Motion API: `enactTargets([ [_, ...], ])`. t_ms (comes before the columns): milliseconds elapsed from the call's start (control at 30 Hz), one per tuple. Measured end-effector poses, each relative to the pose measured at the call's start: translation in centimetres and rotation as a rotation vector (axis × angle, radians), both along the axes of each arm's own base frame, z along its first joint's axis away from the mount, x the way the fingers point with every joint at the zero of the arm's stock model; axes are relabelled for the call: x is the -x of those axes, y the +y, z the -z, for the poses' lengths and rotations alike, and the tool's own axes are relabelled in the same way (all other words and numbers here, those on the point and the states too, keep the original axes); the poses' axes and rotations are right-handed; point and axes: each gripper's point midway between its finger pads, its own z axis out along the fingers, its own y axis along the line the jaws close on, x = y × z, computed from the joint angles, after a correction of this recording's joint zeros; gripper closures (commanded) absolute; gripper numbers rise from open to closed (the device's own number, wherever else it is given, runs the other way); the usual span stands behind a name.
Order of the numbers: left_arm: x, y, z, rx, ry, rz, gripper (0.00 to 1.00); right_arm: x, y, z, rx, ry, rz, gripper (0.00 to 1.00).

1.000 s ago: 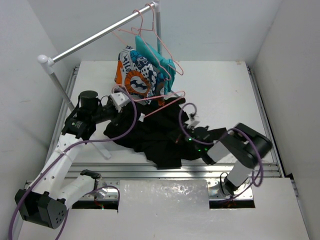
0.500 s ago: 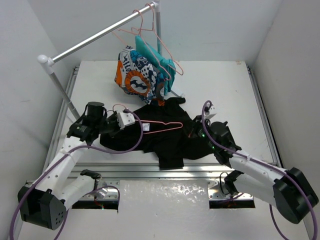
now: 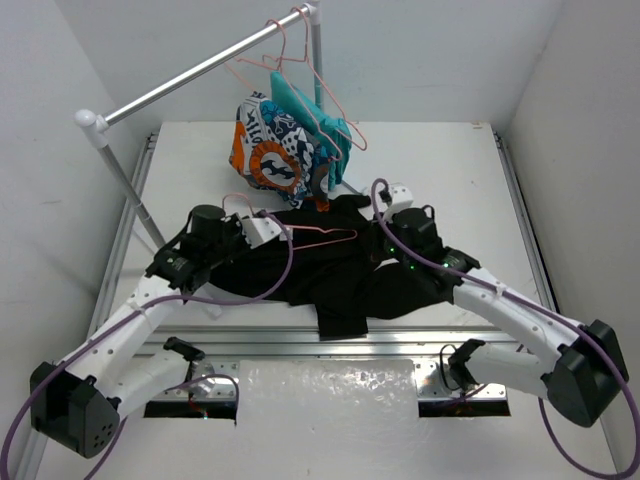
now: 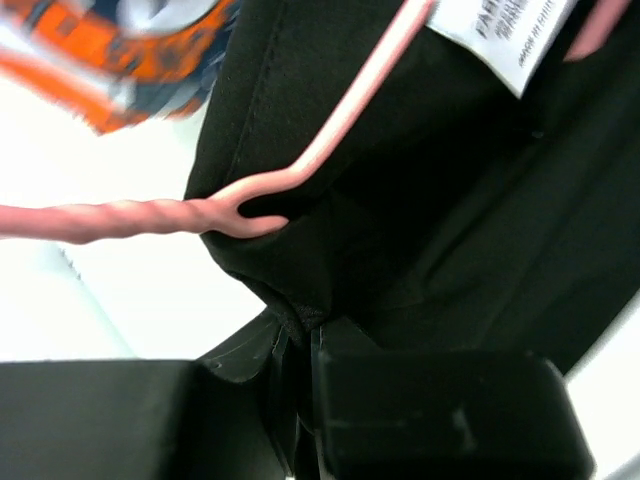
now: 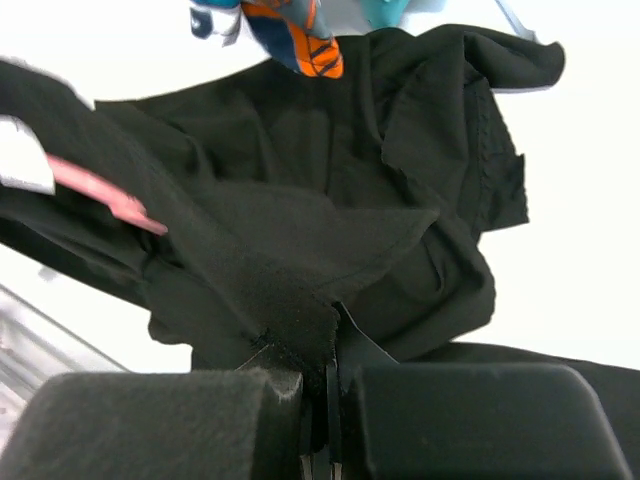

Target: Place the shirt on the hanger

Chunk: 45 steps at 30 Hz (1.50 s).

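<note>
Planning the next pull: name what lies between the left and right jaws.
The black shirt, with the pink hanger lying across it; the top view shows this.

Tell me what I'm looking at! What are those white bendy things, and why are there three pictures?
The white bendy things are two robot arms bolted to a table. Each arm ends in a gripper, which is a pincher with two fingers. The big picture comes from a camera up high, looking down. The other two come from small cameras on the arms' wrists, so they show things very close up. A black shirt lies on the table with a thin pink hanger on it. In the left close-up, the wire seems to slip under the shirt's edge near a white label. The left gripper pinches the shirt's edge, and the right gripper pinches another fold. Behind them, a colourful garment and a teal garment hang from a metal rail.
</note>
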Motion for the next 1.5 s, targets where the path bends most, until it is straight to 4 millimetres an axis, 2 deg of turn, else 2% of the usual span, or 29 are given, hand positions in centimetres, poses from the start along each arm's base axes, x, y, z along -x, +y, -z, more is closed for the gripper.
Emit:
enactTargets([
  [133,-1.4,1.7,-0.2,-0.023,-0.034,-0.142,1.00,0.0,1.1,-0.8,0.127,-0.020,-0.003,1.00],
  [233,-1.8,2.1,-0.2,-0.025,-0.043,-0.192,1.00,0.2,1.8,-1.0,0.201,-0.044,-0.004,1.00],
  [333,-1.6,1.5,-0.2,-0.032,-0.044,-0.193,1.00,0.2,2.8,-0.3,0.275,-0.049,-0.014,1.00],
  [500,-0.4,-1.2,0.5,-0.048,-0.023,-0.115,1.00,0.3,5.6,1.2,0.425,-0.062,-0.063,1.00],
  [633,0.6,-1.3,1.4,-0.048,0.036,-0.109,1.00,0.1,6.7,3.0,0.535,-0.051,-0.088,1.00],
  [733,1.5,-2.1,1.7,-0.021,0.084,-0.073,1.00,0.9,7.9,4.2,0.535,-0.044,-0.158,1.00],
  [833,2.3,-3.5,1.8,0.028,0.118,-0.010,1.00,2.1,9.5,4.6,0.493,-0.079,-0.245,1.00],
  [933,3.3,-4.7,1.9,0.068,0.156,0.055,1.00,2.8,10.2,4.1,0.470,-0.124,-0.264,1.00],
  [1100,4.4,-6.0,1.9,0.108,0.202,0.123,1.00,1.9,10.1,3.0,0.487,-0.185,-0.231,1.00],
  [1233,4.6,-6.1,1.8,0.121,0.207,0.127,1.00,2.1,11.8,2.6,0.402,-0.209,-0.291,1.00],
  [1367,5.3,-6.7,1.9,0.103,0.209,0.179,1.00,4.4,12.5,3.4,0.269,-0.234,-0.417,1.00],
  [1500,4.7,-7.0,1.3,0.131,0.188,0.159,1.00,10.0,12.2,5.3,0.183,-0.232,-0.660,1.00],
])
